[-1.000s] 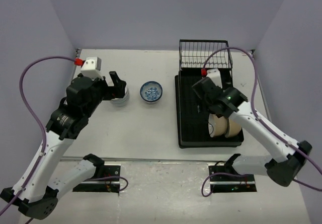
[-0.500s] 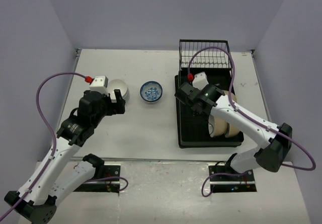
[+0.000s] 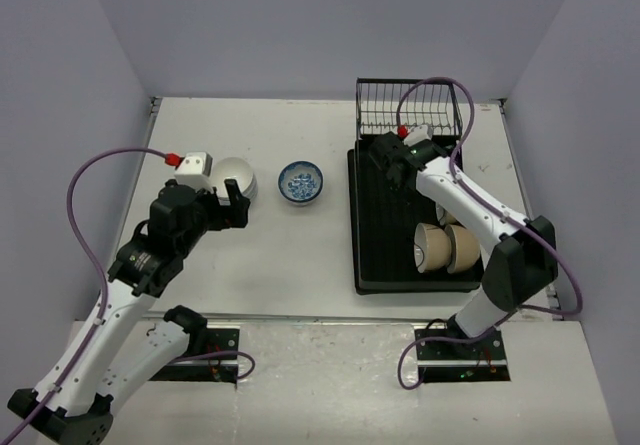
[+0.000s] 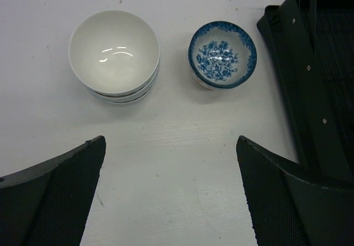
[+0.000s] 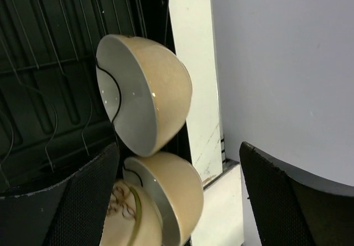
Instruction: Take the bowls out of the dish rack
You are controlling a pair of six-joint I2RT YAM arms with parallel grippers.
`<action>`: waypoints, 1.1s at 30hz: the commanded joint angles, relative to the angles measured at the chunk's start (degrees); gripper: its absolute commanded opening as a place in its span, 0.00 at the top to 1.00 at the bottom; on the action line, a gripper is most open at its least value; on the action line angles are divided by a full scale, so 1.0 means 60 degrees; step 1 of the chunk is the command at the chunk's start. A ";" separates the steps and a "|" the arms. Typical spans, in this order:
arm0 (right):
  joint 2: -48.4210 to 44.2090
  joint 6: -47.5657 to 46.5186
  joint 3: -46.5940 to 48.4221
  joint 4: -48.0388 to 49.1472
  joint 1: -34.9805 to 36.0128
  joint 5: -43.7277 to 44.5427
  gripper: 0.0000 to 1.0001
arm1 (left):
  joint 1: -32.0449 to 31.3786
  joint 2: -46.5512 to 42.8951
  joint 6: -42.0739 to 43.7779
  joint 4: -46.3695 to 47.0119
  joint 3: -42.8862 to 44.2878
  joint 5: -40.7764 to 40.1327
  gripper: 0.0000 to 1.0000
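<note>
A stack of white bowls [image 3: 237, 177] and a blue-and-white bowl [image 3: 300, 181] stand on the table left of the black dish rack [image 3: 366, 265]. My left gripper [image 3: 232, 207] is open and empty, just near of the white stack [image 4: 114, 56] and the blue bowl [image 4: 222, 53]. My right gripper [image 3: 395, 170] is open and empty over the rack's far end. Tan bowls [image 3: 447, 248] stand on edge at the rack's near right. The right wrist view shows two tan bowls [image 5: 146, 91] [image 5: 171, 193] and a patterned one [image 5: 119, 221] between my open fingers.
The wire basket section [image 3: 408, 110] stands at the rack's far end, right behind my right wrist. The rack's rim [image 4: 301, 97] lies right of the blue bowl. The grey side wall [image 5: 287, 63] rises close beyond the rack's right edge.
My left gripper stayed open and came down lower over the table. My right gripper swung from the rack's middle to its far end by the wire basket.
</note>
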 commanded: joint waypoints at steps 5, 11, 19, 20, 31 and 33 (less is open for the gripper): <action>0.1019 -0.0690 -0.0113 0.1081 -0.0687 0.0756 0.18 | 0.0056 -0.0303 0.0382 0.0378 -0.0163 0.0236 0.00; 0.1297 -0.0851 -0.0318 0.1433 -0.0863 0.1137 0.31 | 0.0056 -0.0346 0.0440 0.0437 -0.0177 0.0588 0.00; 0.1605 -0.1086 -0.0889 0.1932 -0.0995 0.1181 0.53 | 0.0042 -0.0757 0.0484 0.0525 -0.0309 0.0925 0.00; 0.1634 -0.1086 -0.0904 0.1946 -0.0981 0.1196 0.54 | 0.0056 -0.0786 0.0499 0.0510 -0.0295 0.0925 0.00; 0.1751 -0.0851 -0.1358 0.2166 -0.1010 0.2016 0.87 | 0.0056 -0.1035 0.0602 0.0701 -0.0383 0.1584 0.00; 0.1824 -0.0822 -0.1402 0.2210 -0.1010 0.2264 0.89 | 0.0056 -0.1079 0.0631 0.0715 -0.0383 0.1614 0.00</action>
